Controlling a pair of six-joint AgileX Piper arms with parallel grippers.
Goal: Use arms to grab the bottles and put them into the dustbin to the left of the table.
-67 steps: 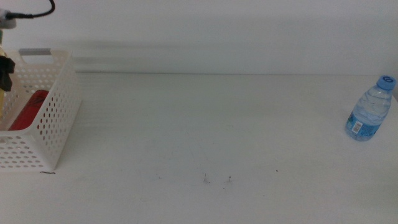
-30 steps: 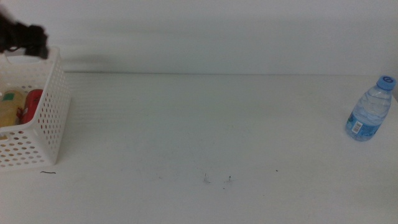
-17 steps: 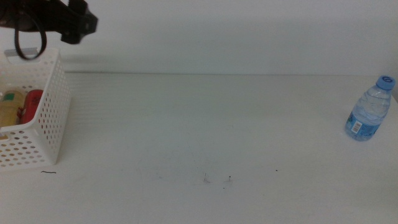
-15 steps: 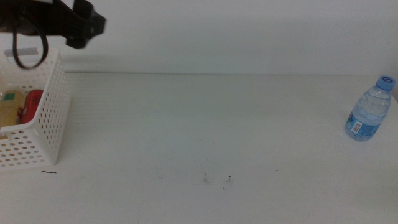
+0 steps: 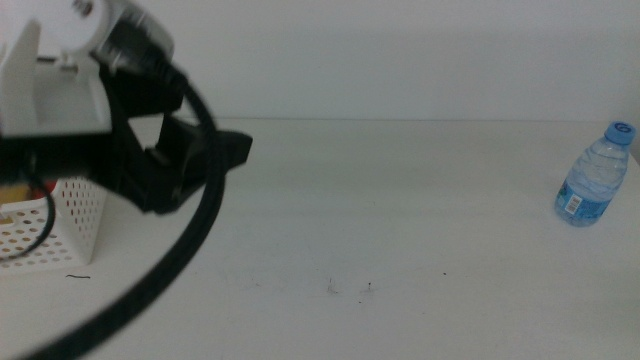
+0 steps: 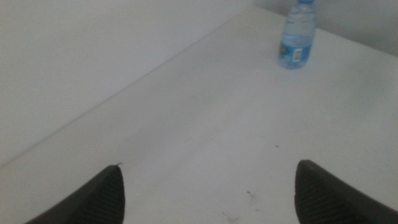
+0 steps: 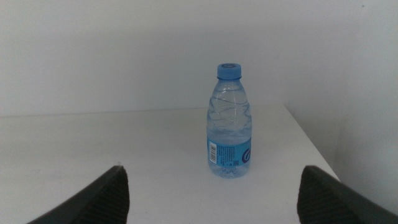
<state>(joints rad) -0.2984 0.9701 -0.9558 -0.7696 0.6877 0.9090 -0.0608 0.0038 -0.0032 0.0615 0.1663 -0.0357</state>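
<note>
The water bottle [image 5: 593,178] stands upright on the table [image 5: 400,220], its blue cap on, at about three o'clock in the middle view, close to the table's right edge and well apart from everything else. In the right wrist view the same bottle [image 7: 230,122] stands straight ahead between the two dark jaw tips of the right gripper [image 7: 211,186]; the jaws are spread wide with nothing between them, and the bottle is still some way beyond them, not touched. The left gripper [image 5: 215,150] fills the nine-to-ten o'clock part of the middle view, its white boxy body and thick black cable [image 5: 160,280] large and blurred in front of the camera, its black fingers pointing toward the table's middle. From its own wrist camera the left gripper [image 6: 205,186] has its jaws wide apart and empty, with bare tabletop below and the bottle [image 6: 296,37] far off across the table. The dustbin [image 5: 50,215] is at nine o'clock, mostly hidden behind the left arm; only part of its perforated white wall shows.
</note>
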